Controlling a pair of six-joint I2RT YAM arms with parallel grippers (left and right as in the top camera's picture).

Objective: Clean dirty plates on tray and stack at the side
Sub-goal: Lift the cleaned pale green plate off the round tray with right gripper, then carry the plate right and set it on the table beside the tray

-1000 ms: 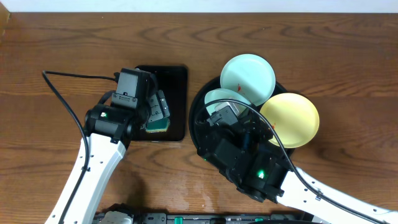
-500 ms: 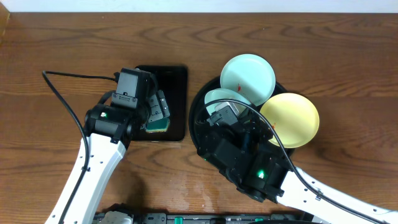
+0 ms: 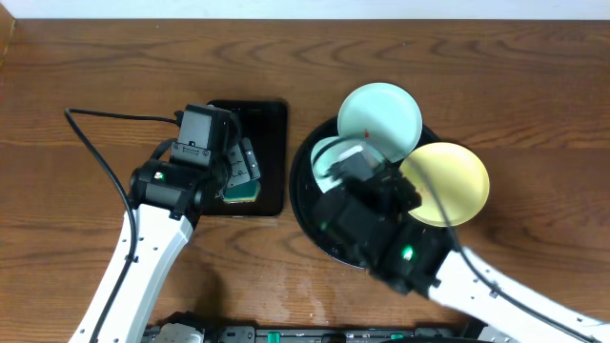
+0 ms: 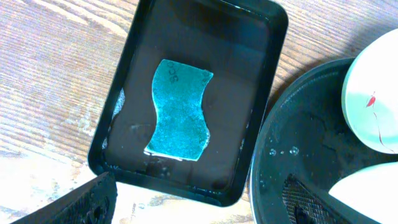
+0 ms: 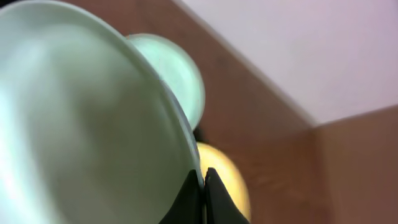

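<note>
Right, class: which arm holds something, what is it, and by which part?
The right fingers pinch a mint plate by its rim. The left fingers, open above the sponge, hold nothing.

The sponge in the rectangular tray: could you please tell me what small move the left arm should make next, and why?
Probably lower the left end effector onto the sponge and close on it. Its fingers stand open above the sponge, which lies flat, while the right end effector pinches a mint plate by its rim.
</note>
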